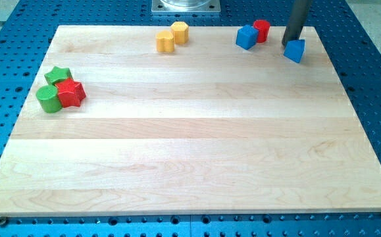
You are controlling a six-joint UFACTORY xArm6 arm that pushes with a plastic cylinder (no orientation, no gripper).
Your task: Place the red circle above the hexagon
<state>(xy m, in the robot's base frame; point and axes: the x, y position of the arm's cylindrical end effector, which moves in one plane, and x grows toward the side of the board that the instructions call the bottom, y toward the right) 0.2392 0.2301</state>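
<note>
The red circle [262, 29], a short red cylinder, stands near the board's top edge at the view's upper right, touching a blue cube [246, 37] on its left. The yellow hexagon [179, 31] sits near the top centre, touching a second yellow block [165, 42] at its lower left. My tip [287, 44] is at the end of the dark rod, to the right of the red circle and just left of a blue block [295, 50], close to or touching it.
At the view's left a green star [59, 74], a green cylinder [47, 99] and a red star [70, 93] cluster together. The wooden board [190, 164] lies on a blue perforated table. A metal base plate [186, 6] is at the top centre.
</note>
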